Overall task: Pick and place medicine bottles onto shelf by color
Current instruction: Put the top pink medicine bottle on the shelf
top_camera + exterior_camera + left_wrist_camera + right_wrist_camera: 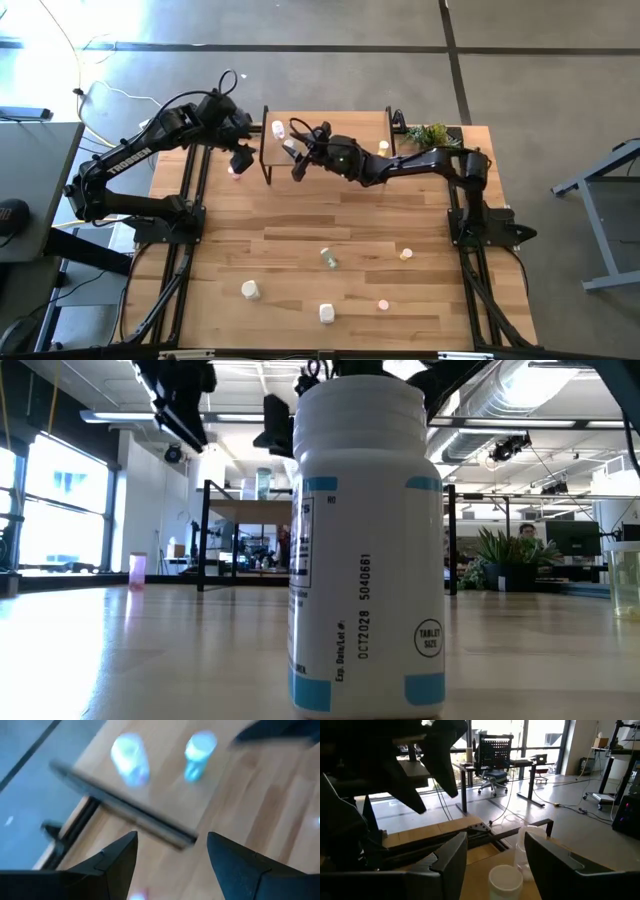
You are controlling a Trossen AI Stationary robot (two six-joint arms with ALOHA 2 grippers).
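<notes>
Wrist views alone show both grippers' jaws apart near the shelf (pixel 325 132).

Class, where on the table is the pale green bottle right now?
In the high view, the pale green bottle stands on the near half of the table, around the middle, between a white bottle and the shelf.

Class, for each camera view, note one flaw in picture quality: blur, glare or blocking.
Left wrist view: motion blur smears two bottles on the shelf. Low view: one near white bottle blocks the middle. Right wrist view: bright windows leave the left gripper a dark shape.
</notes>
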